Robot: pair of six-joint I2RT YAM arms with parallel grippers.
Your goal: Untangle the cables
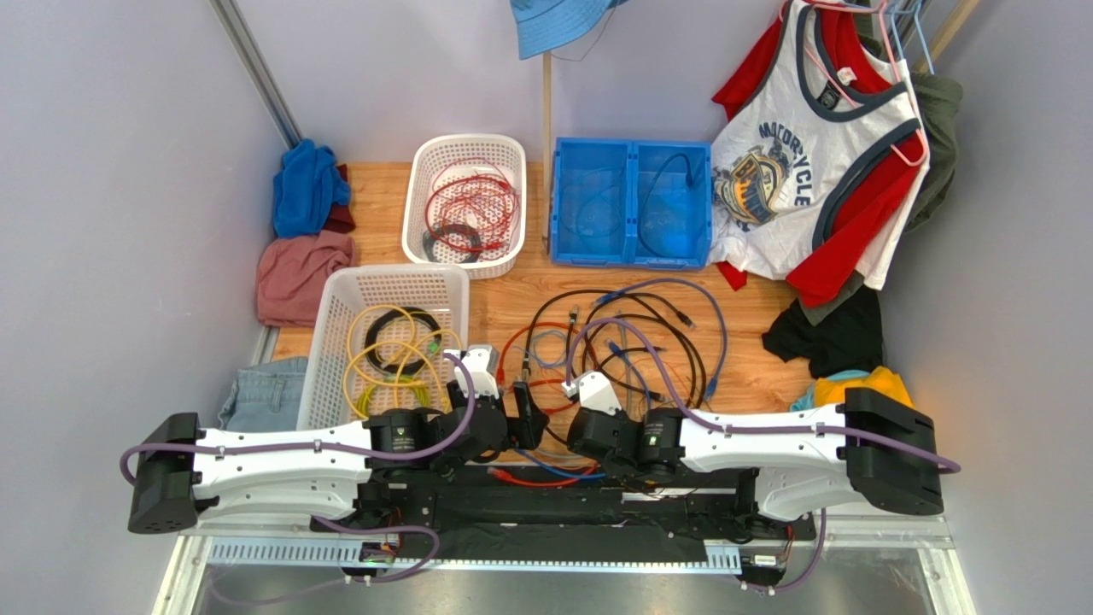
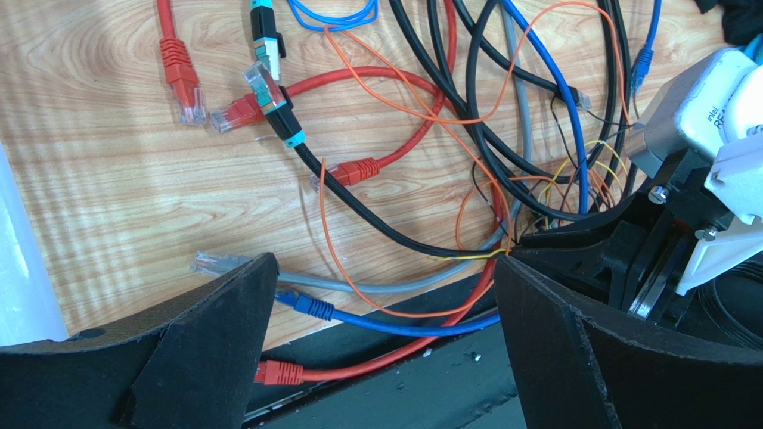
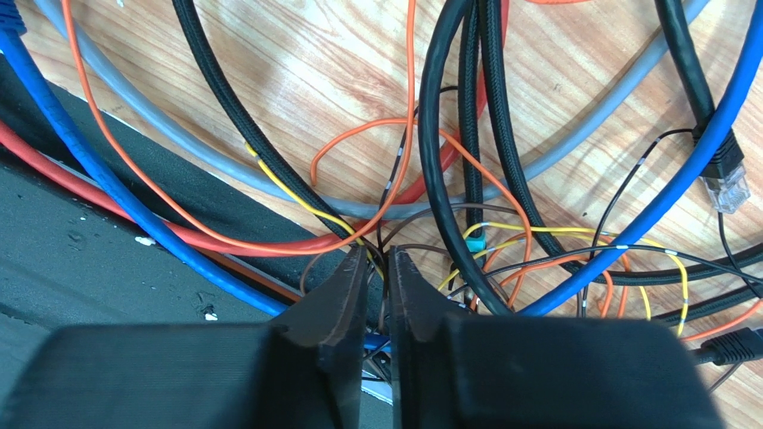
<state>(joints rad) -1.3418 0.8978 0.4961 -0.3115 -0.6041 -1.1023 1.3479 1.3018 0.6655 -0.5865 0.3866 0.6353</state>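
SORTING IN PROGRESS: Your right gripper stands nearly closed, its jaws a slit apart around a few hair-thin dark strands. It works the near edge of the knotted heap of thin black, blue, yellow, orange and red cables, which sprawls on the pale wooden tabletop just ahead of both arms. Your left gripper hangs wide open and empty over the heap's left fringe, with red plug ends loose on the wood beyond.

The step in hand looks like teasing one fine strand free. It runs under a thick black braided cord, so the next move likely calls for a slow draw while your left pins the heavier cords.

Only the right wrist view shows the pinch. From above, the wrists hide it. Only the overhead view shows the near white plastic basket with yellow coils, the far white basket with red ones, and the blue plastic crate.
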